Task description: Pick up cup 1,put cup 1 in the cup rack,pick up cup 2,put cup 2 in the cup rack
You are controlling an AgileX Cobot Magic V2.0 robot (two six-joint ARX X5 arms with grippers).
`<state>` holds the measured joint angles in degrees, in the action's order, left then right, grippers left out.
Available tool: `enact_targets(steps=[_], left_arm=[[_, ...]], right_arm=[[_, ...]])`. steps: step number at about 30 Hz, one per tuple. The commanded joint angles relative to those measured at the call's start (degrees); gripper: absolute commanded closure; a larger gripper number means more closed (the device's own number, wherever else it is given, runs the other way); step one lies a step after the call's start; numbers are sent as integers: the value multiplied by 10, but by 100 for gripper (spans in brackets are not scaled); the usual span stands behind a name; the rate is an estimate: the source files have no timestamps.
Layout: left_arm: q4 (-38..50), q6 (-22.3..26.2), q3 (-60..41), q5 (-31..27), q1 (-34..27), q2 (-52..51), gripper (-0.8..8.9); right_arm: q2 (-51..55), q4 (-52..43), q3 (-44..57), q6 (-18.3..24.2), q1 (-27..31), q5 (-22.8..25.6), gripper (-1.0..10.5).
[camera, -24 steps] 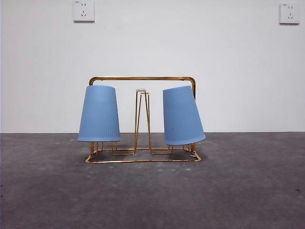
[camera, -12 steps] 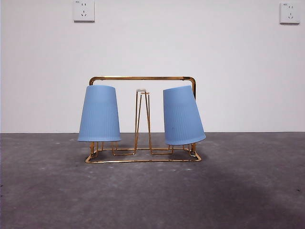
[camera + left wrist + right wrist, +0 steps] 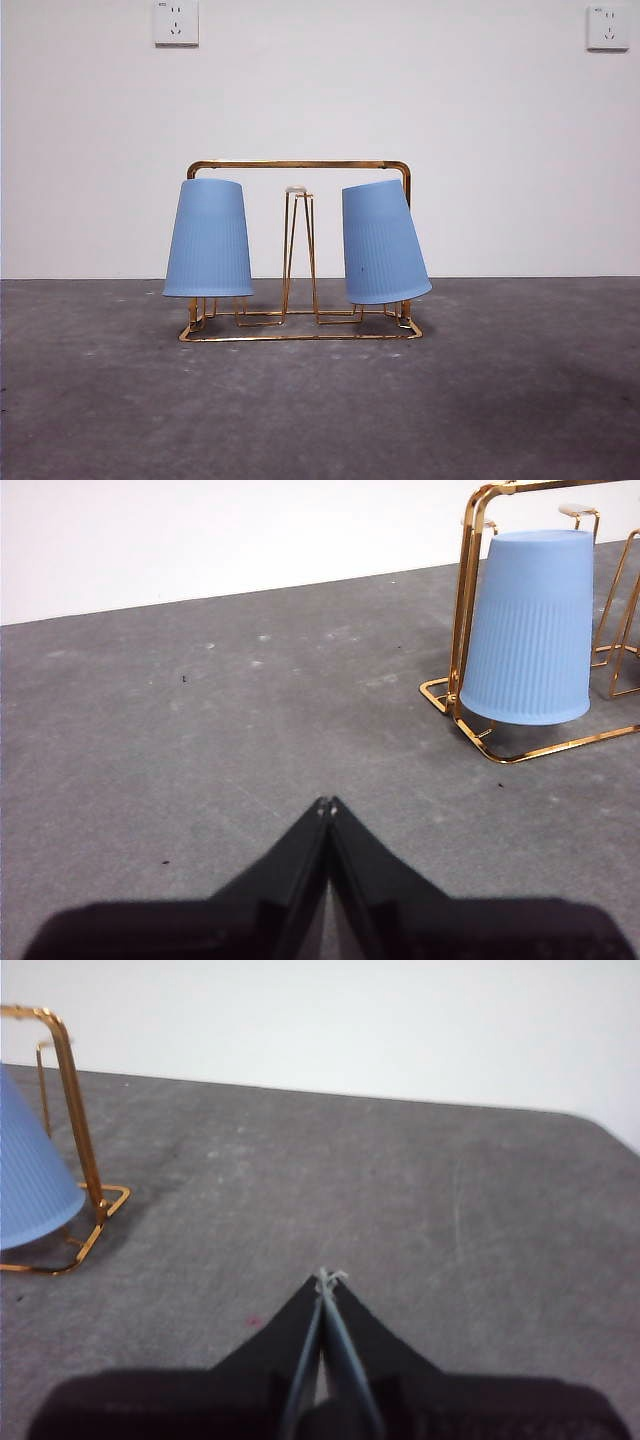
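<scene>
Both blue cups [image 3: 208, 238] [image 3: 384, 243] upside down on gold rack [image 3: 300, 165] pegs, one tilted | likely light, rigid, ribbed plastic; best gripped across side wall | left claw [image 3: 326, 803] closed, empty | right claw [image 3: 325, 1277] closed, empty, clear of rack

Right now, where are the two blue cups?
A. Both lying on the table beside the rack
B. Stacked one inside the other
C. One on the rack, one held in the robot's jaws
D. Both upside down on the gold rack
D: both blue cups sit mouth-down on the gold wire cup rack, the right one tilted, with neither gripper holding anything.
</scene>
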<state>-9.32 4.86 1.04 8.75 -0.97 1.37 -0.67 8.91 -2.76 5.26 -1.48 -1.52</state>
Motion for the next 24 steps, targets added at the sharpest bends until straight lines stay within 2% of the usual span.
enact_targets(steps=[1, 5, 24], left_arm=[[3, -4, -6, 3, -1, -1, 817], [3, -4, -6, 3, -1, -1, 817], [4, -4, -6, 3, -1, -1, 817]], right_arm=[[2, 8, 19, -25, 1, 1, 945], [2, 17, 19, -22, 1, 21, 945], [2, 15, 19, -24, -1, 22, 945]])
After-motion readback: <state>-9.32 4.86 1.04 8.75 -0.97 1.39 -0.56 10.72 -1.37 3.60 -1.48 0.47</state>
